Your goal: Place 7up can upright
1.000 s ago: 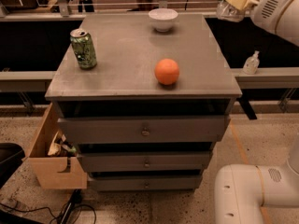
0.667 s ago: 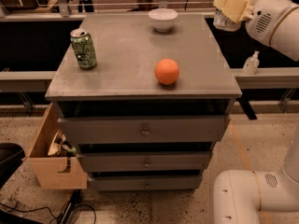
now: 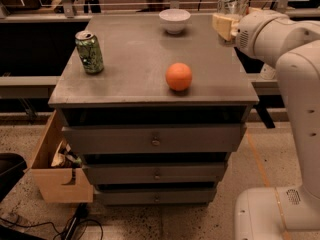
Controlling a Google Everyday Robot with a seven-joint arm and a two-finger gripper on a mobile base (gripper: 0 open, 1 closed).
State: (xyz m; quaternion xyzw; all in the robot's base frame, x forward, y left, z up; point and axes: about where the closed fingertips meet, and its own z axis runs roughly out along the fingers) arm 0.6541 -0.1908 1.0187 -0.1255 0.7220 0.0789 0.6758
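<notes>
"Where is the 7up can?"
"Up in the gripper, over the table's back right edge. Its fingers hold it."
"Is it down yet?"
"No. Standing it up is left."

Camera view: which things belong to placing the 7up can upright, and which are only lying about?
For the job: 7up can, held by the gripper above the far right edge of the cabinet top.
Lying about: green can, orange ball, white bowl.
</notes>
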